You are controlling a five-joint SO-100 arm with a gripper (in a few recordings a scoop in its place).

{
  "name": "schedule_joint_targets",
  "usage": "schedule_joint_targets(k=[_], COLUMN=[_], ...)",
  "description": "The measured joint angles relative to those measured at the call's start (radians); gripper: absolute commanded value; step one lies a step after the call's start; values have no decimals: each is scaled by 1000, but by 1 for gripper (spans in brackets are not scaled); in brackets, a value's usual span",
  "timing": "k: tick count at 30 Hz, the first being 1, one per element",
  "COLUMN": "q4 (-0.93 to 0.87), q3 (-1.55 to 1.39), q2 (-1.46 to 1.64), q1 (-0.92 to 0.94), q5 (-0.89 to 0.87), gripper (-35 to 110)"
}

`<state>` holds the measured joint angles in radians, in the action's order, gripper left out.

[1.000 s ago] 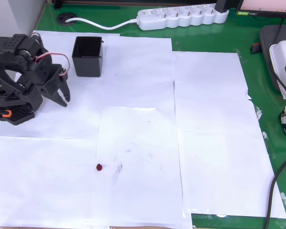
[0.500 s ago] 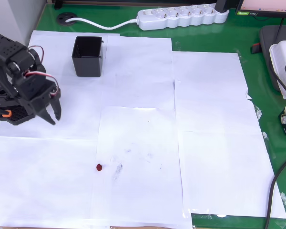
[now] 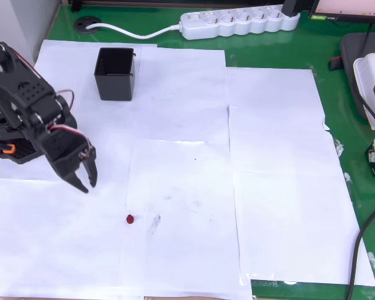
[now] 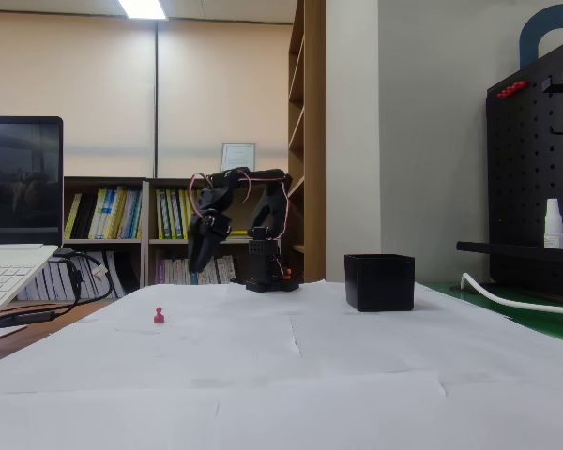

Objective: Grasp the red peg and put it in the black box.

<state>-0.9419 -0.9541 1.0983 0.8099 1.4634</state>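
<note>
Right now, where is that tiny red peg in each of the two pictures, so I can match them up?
Overhead view: the red peg lies on the white paper, lower left of centre, below the gripper.
Fixed view: the red peg stands on the paper at the left, in front of the arm.
Shared landmark: the black box.

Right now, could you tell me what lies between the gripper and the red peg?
Nothing but bare white paper: in the overhead view the stretch from the gripper to the red peg holds no other object.
</note>
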Motion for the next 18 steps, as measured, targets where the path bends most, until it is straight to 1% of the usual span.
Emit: schedule_joint_targets(k=[9, 16, 18], q4=[74, 229, 310], q3=[-120, -141, -135], q2=[133, 230, 242], q1=[0, -2, -2], q5=[-43, -64, -55], gripper=[0, 1, 1])
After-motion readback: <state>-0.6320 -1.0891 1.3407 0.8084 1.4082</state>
